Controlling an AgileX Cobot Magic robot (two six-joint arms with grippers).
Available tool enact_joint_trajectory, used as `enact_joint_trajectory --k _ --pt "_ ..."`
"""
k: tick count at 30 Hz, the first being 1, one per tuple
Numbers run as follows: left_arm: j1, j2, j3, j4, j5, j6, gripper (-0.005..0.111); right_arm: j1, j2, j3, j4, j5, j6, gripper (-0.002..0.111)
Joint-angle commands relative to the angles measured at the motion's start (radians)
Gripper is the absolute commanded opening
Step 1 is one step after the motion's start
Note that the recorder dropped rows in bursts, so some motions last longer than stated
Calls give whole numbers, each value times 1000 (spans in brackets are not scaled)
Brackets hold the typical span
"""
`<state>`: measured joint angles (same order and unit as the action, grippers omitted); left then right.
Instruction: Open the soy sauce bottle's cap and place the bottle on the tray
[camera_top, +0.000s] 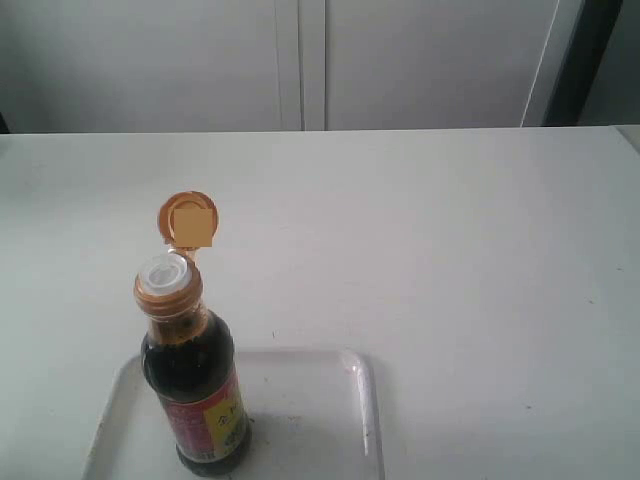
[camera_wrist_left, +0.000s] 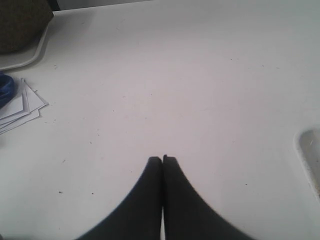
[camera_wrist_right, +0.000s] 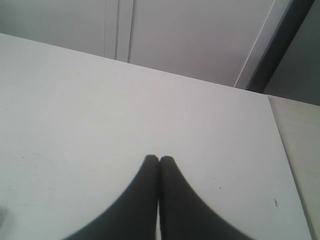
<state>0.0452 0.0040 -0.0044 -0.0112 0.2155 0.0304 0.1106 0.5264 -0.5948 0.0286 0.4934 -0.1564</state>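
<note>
The soy sauce bottle (camera_top: 195, 385) stands upright on the translucent white tray (camera_top: 310, 400) at the front left of the exterior view. Its golden-orange cap (camera_top: 188, 219) is flipped back on its hinge, and the white spout (camera_top: 166, 272) is uncovered. Neither arm shows in the exterior view. My left gripper (camera_wrist_left: 162, 159) is shut with nothing in it, over bare table; a corner of the tray (camera_wrist_left: 309, 152) shows at that view's edge. My right gripper (camera_wrist_right: 159, 159) is also shut and empty above the white table, with no bottle in its view.
The white table (camera_top: 450, 250) runs back to pale cabinet doors (camera_top: 300, 60). In the left wrist view a stack of white paper slips (camera_wrist_left: 22, 105), a blue object (camera_wrist_left: 5, 87) and a dark rounded object on a white base (camera_wrist_left: 22, 25) lie at one side.
</note>
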Motion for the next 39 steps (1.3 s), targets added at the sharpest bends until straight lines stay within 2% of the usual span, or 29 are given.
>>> enact_joint_trajectory --k 1,23,27,30,39 --pt "2 -4 4 -10 -7 -4 0 -3 -6 7 4 -8 -4 0" --pt "2 -4 4 -10 -7 -4 0 -3 -6 7 0 -5 -4 0" --pt "2 -4 4 -10 -7 -4 0 -3 -18 26 0 -72 40 0" --pt "2 -4 4 -10 -7 -4 0 -3 -113 122 0 -130 50 0" --pt "2 -4 4 -10 -7 -4 0 -3 -389 320 -21 -128 83 0"
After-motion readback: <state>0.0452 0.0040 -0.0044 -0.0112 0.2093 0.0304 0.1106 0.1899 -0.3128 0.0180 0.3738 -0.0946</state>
